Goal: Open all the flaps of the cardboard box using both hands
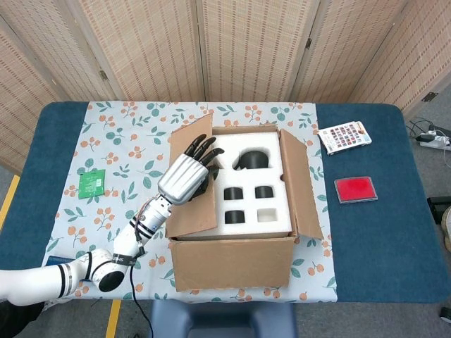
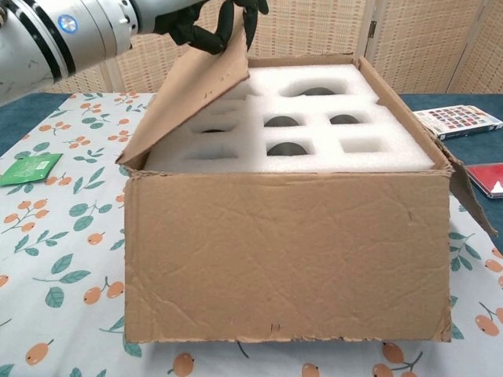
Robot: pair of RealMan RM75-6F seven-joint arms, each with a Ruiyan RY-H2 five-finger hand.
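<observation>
The cardboard box stands mid-table with white foam showing inside, dotted with dark holes. Its left flap is lifted to a steep slant above the foam. My left hand holds that flap's free edge, with its fingers hooked over the edge. The right flap hangs folded outward. My right hand shows in neither view.
A red case and a colourful booklet lie right of the box. A green packet lies on the flowered cloth to the left. A woven folding screen stands behind the table.
</observation>
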